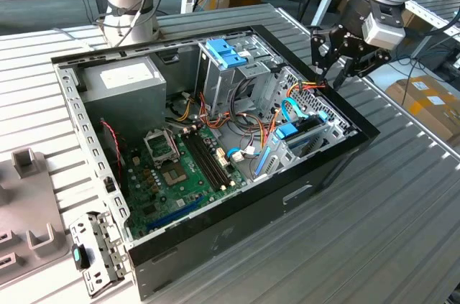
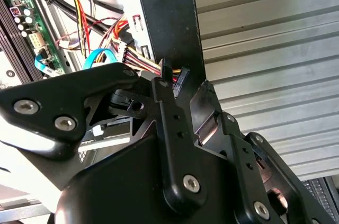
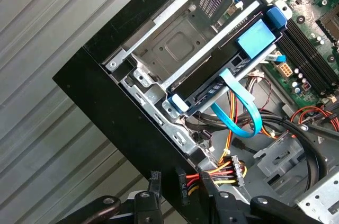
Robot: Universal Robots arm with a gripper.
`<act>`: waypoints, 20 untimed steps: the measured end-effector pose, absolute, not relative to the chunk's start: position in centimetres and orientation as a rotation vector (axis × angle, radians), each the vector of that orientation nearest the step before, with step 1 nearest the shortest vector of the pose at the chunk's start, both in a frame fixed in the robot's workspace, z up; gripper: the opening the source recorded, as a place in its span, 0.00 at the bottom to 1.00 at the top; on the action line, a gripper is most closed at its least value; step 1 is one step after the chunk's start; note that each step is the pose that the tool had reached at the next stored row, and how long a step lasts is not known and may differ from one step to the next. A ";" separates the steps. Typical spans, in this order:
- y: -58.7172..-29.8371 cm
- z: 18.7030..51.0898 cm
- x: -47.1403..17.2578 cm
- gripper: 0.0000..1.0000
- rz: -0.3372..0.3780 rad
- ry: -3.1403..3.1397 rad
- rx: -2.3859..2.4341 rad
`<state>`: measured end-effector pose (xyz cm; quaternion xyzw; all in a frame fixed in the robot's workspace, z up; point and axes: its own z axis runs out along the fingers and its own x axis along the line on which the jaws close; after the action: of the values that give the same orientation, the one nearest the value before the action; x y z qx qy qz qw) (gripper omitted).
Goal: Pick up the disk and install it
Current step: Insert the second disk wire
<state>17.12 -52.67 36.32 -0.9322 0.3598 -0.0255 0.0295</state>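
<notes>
Open computer case point(image 1: 215, 243) lying on its side on the slatted desk point(image 1: 381, 232), innards exposed: motherboard point(image 1: 180, 167) along the floor of the case, grey power supply point(image 1: 122, 81) in one far corner.

Hand point(image 1: 336, 74) hovering at the case's rim, on the exterior view's right, just above the black side wall. In the second wrist view, hand point(image 2: 185, 89) with fingers partly spread, one to each side of the wall's top edge. Nothing clamped between them. Between the open fingers, over the wall's top, a small black connector point(image 2: 179, 78) on the end of a red, yellow and black wire bundle point(image 3: 222, 171); whether touching a finger or not, cannot tell.

Disk point(image 3: 256, 41) not in the hand. Seated instead in the metal drive cage point(image 3: 180, 49) inside the case, in the corner beside the wall under the hand, light-blue carrier showing at its end and along its edge. In the exterior view, same disk point(image 1: 289, 131) low in the cage, near the hand but apart from it. Light-blue flat cable point(image 3: 241, 102) looping out from the disk's end toward the wire bundle.
</notes>
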 end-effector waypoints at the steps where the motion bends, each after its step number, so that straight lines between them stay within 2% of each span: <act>1: -52.7 36.3 17.1 0.42 -0.079 1.110 -2.875; 4: -52.7 36.3 17.1 0.40 -0.079 1.110 -2.875; 5: -52.7 36.3 17.1 0.33 -0.079 1.110 -2.875; 17: -52.7 36.6 17.1 0.32 -0.079 1.110 -2.875; 19: -52.7 36.7 17.1 0.16 -0.079 1.110 -2.875; 20: -52.7 36.7 17.1 0.16 -0.079 1.110 -2.875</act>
<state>17.13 -52.67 36.67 -0.9322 0.3598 -0.0255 0.0295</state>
